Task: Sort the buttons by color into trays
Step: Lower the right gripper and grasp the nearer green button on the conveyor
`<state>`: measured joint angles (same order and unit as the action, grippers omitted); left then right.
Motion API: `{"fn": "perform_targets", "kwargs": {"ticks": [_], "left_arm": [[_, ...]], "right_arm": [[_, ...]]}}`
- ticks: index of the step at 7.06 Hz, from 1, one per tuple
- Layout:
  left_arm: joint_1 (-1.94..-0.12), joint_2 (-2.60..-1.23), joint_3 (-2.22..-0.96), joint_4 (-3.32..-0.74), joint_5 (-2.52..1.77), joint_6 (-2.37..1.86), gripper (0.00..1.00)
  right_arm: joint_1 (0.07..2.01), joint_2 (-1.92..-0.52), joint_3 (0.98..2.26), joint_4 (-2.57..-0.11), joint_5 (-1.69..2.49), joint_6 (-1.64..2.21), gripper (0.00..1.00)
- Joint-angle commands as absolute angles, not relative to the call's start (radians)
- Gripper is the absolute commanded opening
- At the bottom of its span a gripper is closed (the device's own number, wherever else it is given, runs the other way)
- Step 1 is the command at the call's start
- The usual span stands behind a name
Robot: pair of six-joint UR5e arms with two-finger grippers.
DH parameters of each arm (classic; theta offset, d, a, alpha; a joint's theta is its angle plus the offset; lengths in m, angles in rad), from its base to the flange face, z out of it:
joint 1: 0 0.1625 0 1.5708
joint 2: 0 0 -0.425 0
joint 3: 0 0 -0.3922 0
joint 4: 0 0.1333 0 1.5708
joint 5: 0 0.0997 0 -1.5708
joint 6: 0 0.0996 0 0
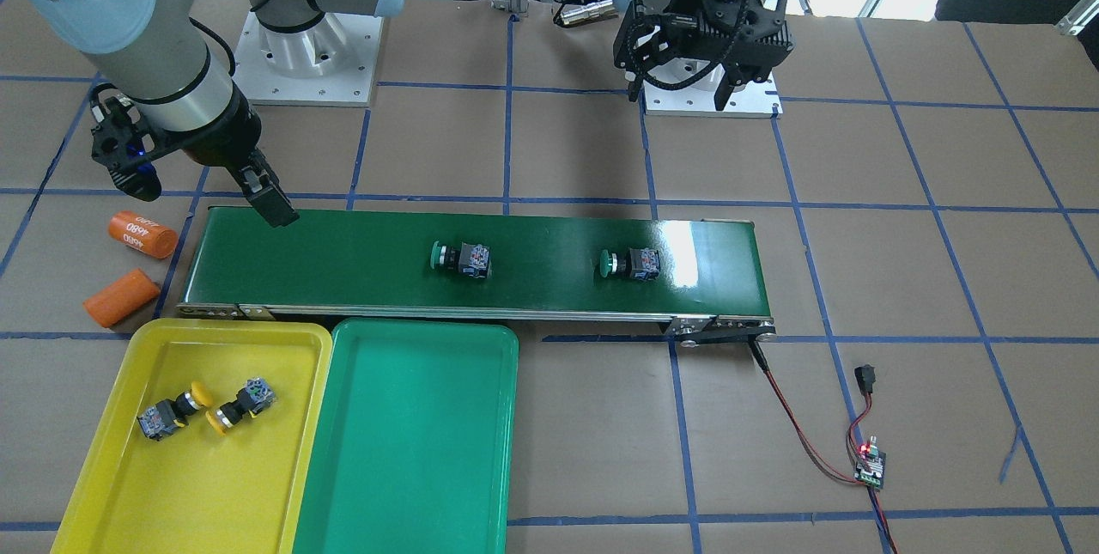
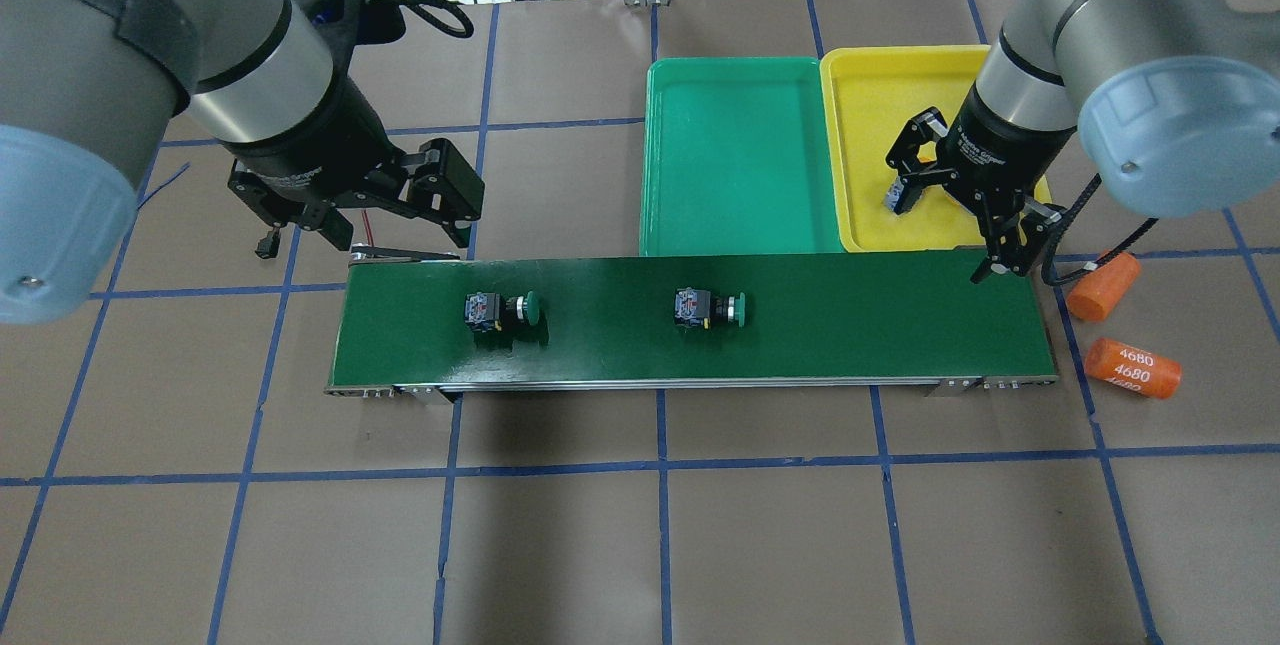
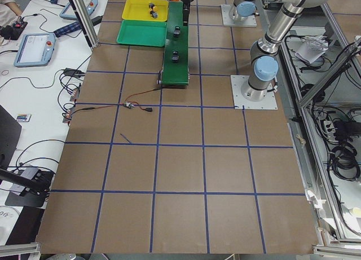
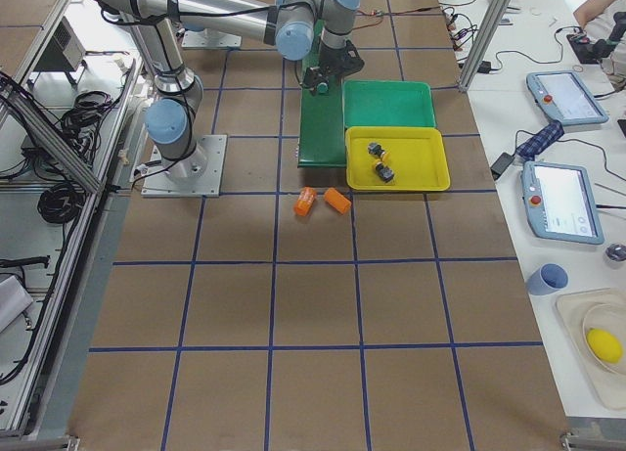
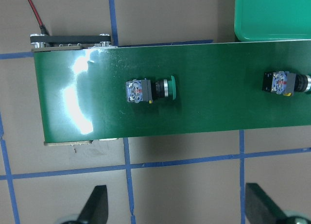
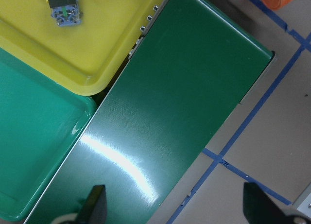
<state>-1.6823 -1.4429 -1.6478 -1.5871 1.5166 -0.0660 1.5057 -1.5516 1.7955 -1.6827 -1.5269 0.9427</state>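
Lying sideways on the glossy dark-green conveyor belt, two green-capped buttons sit left and centre. Two yellow-capped buttons lie in the smooth yellow tray, far right, beside the green tray. The left gripper hangs high near the belt's left end and the right gripper above its right end, both spread wide.

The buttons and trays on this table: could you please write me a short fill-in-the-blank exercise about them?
The yellow shallow plastic tray holds two black push-buttons with ____ caps.
The long dark-green conveyor belt carries ____ green-capped push-buttons.
The green shallow plastic tray is ____.
The left pincer and the right pincer are both ____.
Missing words: yellow; two; empty; open.
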Motion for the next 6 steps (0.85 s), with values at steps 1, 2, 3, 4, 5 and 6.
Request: {"fn": "perform_targets", "kwargs": {"ticks": [1,2,3,4,5,6], "left_arm": [[-1.675,-1.442,-1.641,-1.586,1.519,-0.057,1.0],[-1.668,-1.443,-1.632,-1.586,1.522,-0.055,1.0],[-1.658,-1.447,-1.628,-1.586,1.511,-0.055,1.0],[-1.66,-1.442,-1.632,-1.586,1.516,-0.055,1.0],[-1.661,-1.44,-1.628,-1.586,1.514,-0.055,1.0],[-1.661,-1.44,-1.628,-1.586,1.513,-0.055,1.0]], "right_arm": [[1.528,-1.545,1.838,-1.706,-1.485,1.126,1.0],[1.543,-1.534,1.841,-1.744,-1.479,1.191,1.0],[1.577,-1.502,1.841,-1.767,-1.48,1.263,1.0],[1.626,-1.458,1.839,-1.848,-1.485,1.326,1.0],[1.661,-1.404,1.839,-1.932,-1.494,1.42,1.0],[1.673,-1.363,1.838,-1.986,-1.494,1.461,1.0]]}}
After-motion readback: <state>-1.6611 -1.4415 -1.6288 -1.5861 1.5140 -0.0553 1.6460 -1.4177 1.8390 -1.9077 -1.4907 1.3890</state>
